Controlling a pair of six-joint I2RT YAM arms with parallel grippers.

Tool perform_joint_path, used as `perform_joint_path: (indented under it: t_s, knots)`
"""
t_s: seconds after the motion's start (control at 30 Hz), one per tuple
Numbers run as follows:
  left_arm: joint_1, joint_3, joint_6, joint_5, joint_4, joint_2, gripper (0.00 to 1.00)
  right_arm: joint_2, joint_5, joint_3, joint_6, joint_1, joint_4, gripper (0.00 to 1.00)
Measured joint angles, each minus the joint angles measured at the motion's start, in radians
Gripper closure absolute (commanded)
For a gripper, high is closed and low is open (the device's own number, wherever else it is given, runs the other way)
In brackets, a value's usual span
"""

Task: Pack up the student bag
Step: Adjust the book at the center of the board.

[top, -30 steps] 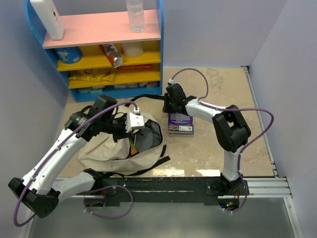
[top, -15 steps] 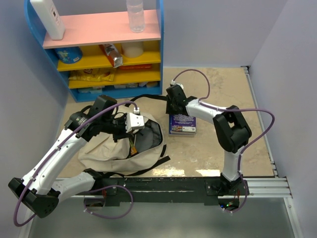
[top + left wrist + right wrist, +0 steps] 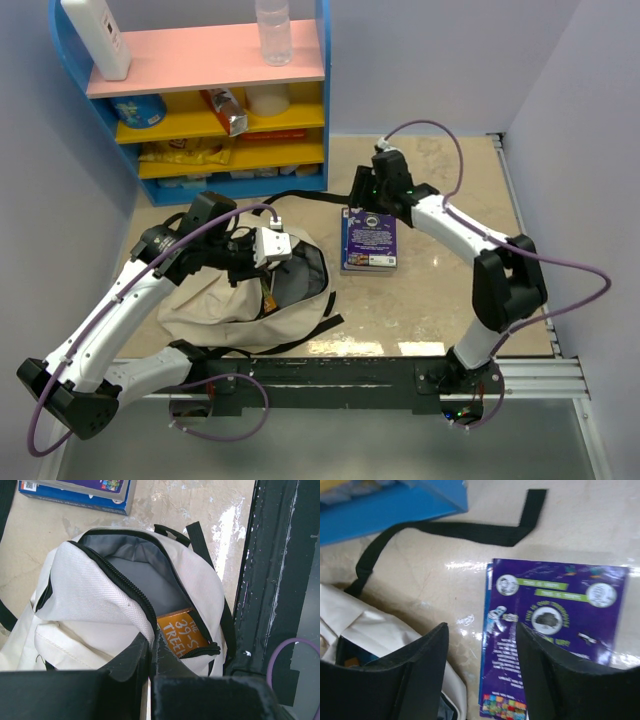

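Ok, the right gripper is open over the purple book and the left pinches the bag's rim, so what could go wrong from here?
1. The purple paperback book lies flat beside the cream canvas backpack; the open right gripper above it may slip off its thin edge.
2. The left gripper pinches only the zipper rim; if fabric slips, the mouth could sag shut.
3. An orange book already inside may block the purple one.

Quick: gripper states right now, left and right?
Left gripper: closed, pinching the bag at its zipper edge.
Right gripper: open, empty, by the book.
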Motion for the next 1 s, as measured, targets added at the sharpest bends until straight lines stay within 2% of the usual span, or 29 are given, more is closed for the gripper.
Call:
perform_joint_path:
  t_s: [0.2,0.4,0.5,1.0]
  knots:
    - [0.0,0.0,0.0,0.0,0.0,0.002,1.0,-0.171,-0.008,-0.137,0.012,-0.171,0.011,0.35]
    - [0.0,0.0,0.0,0.001,0.0,0.004,1.0,-0.148,-0.082,-0.316,0.032,-0.304,0.04,0.34]
    - [0.0,0.0,0.0,0.002,0.001,0.005,1.0,-0.106,-0.143,-0.385,0.059,-0.33,0.074,0.34]
    - [0.0,0.0,0.0,0.003,0.001,0.005,1.0,-0.172,-0.321,-0.531,0.16,-0.355,0.277,0.36]
